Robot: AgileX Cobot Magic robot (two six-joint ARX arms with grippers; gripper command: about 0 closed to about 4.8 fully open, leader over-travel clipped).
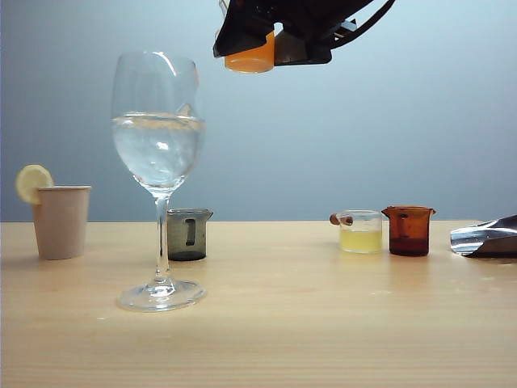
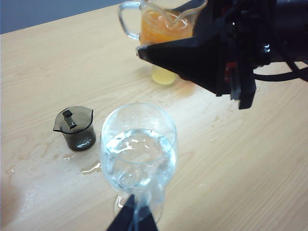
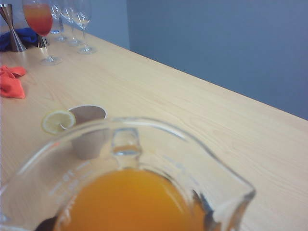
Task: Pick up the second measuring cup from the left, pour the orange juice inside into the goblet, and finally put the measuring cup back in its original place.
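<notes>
Orange juice (image 2: 161, 26) is held aloft in the measuring cup (image 1: 250, 58), clamped by the right gripper (image 1: 275, 36). The goblet (image 1: 158, 129) is already half full, but has room left for the juice. The left gripper's (image 2: 132, 219) fingers are shut on nothing.

You see the second measuring cup from the left (image 2: 163, 21), a small clear beaker with flared rim, spout and loop handle, held upright in the air, well above the table and higher than the goblet's rim. It contains the orange juice (image 3: 130, 202), bright and opaque. The goblet (image 1: 159, 145), tall, clear and stemmed, stands upright on the table, about half full of clear liquid.
</notes>
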